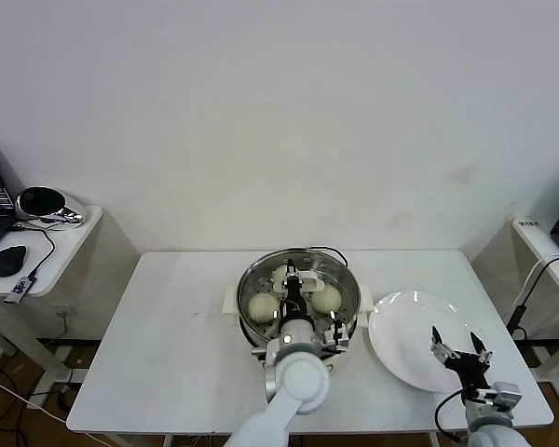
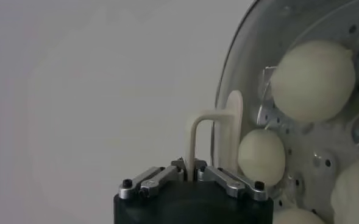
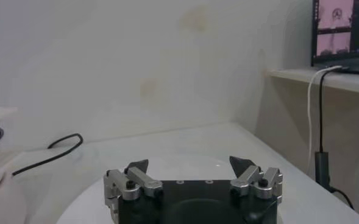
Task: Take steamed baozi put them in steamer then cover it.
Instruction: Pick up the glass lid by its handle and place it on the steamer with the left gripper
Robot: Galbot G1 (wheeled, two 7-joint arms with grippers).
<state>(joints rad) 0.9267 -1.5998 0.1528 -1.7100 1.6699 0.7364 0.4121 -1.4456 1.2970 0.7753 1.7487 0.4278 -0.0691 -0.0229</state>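
A white worktop (image 1: 186,345) is seen in front of a plain white wall. Near its middle the steamer (image 1: 301,300) is placed, a shiny steel pot on a white base with side handles. The cover (image 2: 228,122) is held over the steamer, its clear glass and metal rim lying across the pot, so that the perforated tray is seen through it. Whether the rim is fully seated on the pot cannot be told.

To the right of the steamer, just beside it, a flat white plate (image 1: 405,340) is lying on the worktop.

The left gripper (image 1: 296,284) is positioned over the centre of the steamer, and its jaws are clenched on the cream-white bar handle (image 2: 206,131) of the cover. The right gripper (image 1: 458,352) is hanging above the near right part of the plate, with its jaws released and nothing between them.

Inside the steamer the steamed baozi (image 2: 313,79) are resting on the tray; four round cream-white buns are visible through the glass in the left wrist view, two of them only partly. In the head view one bun is seen on each side of the handle.
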